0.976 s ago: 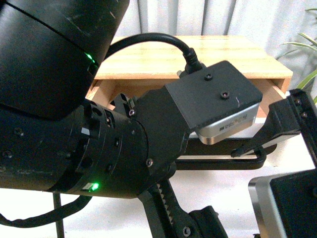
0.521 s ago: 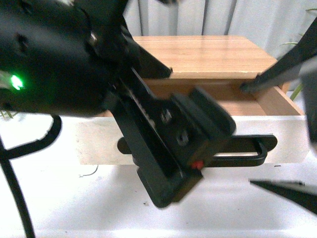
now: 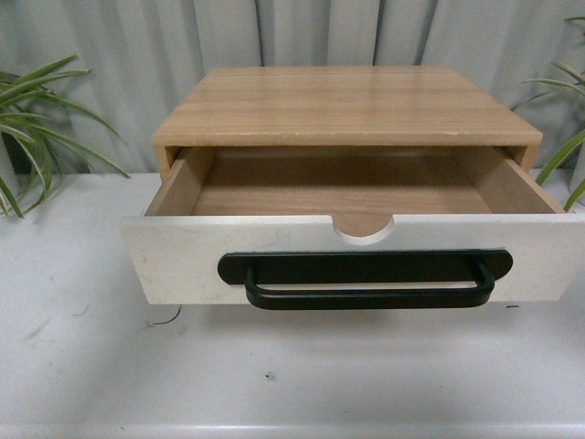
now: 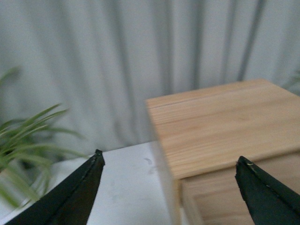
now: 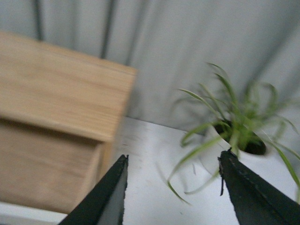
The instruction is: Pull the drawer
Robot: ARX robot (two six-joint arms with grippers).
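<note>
The drawer (image 3: 183,256) stands pulled out of the light wood cabinet (image 3: 343,105). Its white front carries a long black bar handle (image 3: 366,279) and a semicircular notch in the top edge; its wooden inside holds nothing. Neither arm shows in the front view. In the left wrist view my left gripper (image 4: 168,159) is open, its black fingertips (image 4: 93,161) wide apart, with the cabinet's left top corner (image 4: 220,131) between them at a distance. In the right wrist view my right gripper (image 5: 173,159) is open above the white table, the cabinet's right end (image 5: 61,103) beside it.
Green plants stand either side of the cabinet: one at the left (image 3: 37,119), one in a white pot at the right (image 5: 239,136). A grey pleated curtain (image 3: 119,55) closes the back. The white table (image 3: 302,384) runs under and before the drawer.
Both arms filled the front view a second ago, near the handle. They have drawn back out of that view, and the drawer front now stands fully uncovered and pulled out.
</note>
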